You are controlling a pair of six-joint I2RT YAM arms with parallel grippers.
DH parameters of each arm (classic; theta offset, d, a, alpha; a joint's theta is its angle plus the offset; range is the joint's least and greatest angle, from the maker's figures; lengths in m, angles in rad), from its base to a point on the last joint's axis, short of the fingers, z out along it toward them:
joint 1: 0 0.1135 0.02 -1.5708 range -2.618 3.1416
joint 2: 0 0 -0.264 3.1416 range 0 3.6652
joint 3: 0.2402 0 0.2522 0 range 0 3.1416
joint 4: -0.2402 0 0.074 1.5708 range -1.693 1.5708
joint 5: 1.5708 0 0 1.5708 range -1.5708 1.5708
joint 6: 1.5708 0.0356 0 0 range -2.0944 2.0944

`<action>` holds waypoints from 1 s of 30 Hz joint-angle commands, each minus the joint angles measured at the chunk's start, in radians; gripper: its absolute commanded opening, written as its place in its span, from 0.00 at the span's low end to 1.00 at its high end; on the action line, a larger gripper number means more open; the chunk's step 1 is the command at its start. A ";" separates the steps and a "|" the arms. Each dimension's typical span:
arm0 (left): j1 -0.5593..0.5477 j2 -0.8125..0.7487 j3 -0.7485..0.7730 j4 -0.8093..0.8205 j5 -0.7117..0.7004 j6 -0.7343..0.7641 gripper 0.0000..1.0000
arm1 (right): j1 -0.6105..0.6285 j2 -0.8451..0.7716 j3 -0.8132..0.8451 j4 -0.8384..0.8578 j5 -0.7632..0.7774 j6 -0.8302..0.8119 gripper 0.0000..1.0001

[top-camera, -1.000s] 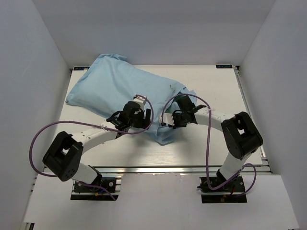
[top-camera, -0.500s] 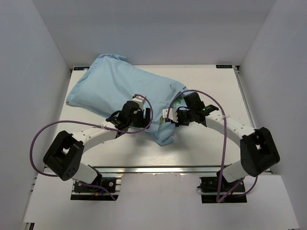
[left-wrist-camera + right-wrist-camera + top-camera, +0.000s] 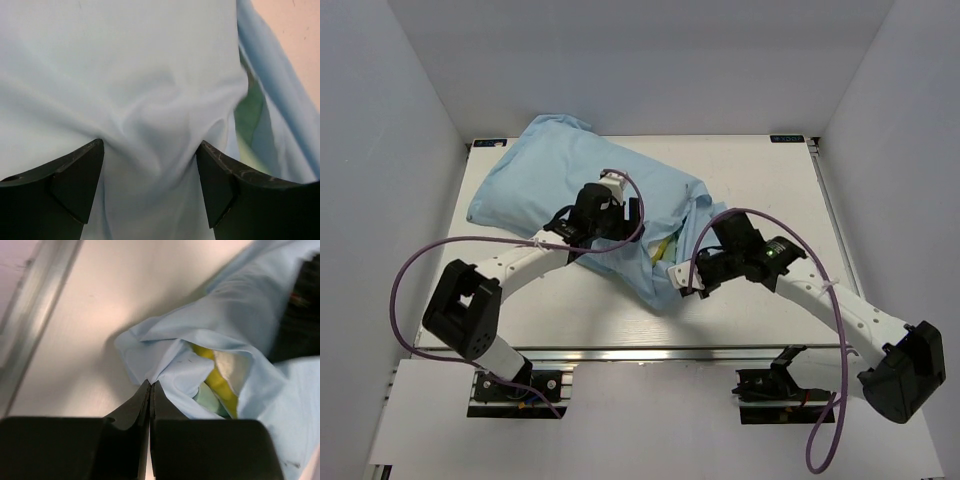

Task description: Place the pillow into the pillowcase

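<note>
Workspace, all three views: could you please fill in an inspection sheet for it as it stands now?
Surface: white table, bare to the right of the bedding.
Job's things: light blue pillowcase lies bulging across the far left. The pillow is mostly inside, with a cream corner and yellow band showing at the open mouth.
Clutter: nothing seen.
Pincers: left pincer is open over the pillowcase, with fabric puckered between its fingers. Right pincer is shut on the pillowcase's mouth edge.
Cables: purple cables loop loosely off both arms, and none is seen caught on the fabric.
Surroundings: plain white walls on three sides, and a metal rail along the near edge.
</note>
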 commanded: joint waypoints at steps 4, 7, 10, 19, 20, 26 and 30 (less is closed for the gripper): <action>0.011 0.113 0.081 -0.048 0.075 0.008 0.82 | 0.048 -0.028 0.089 0.003 -0.061 0.034 0.00; 0.011 0.136 0.034 -0.027 0.106 0.002 0.81 | 0.049 0.004 0.169 0.114 0.007 0.157 0.00; 0.011 0.144 -0.020 -0.018 0.166 0.011 0.75 | 0.048 0.036 0.198 0.262 0.159 0.267 0.00; -0.052 0.049 -0.199 0.046 0.315 -0.018 0.64 | 0.048 0.148 0.123 0.485 0.284 0.433 0.00; -0.057 0.018 -0.206 0.054 0.332 -0.024 0.64 | 0.048 0.159 0.109 0.482 0.276 0.438 0.00; -0.057 -0.160 -0.186 -0.034 0.335 -0.006 0.68 | 0.048 0.236 0.062 0.239 0.124 0.372 0.00; -0.021 -0.259 -0.152 -0.188 0.192 0.052 0.78 | 0.022 0.135 -0.050 0.161 0.103 0.292 0.29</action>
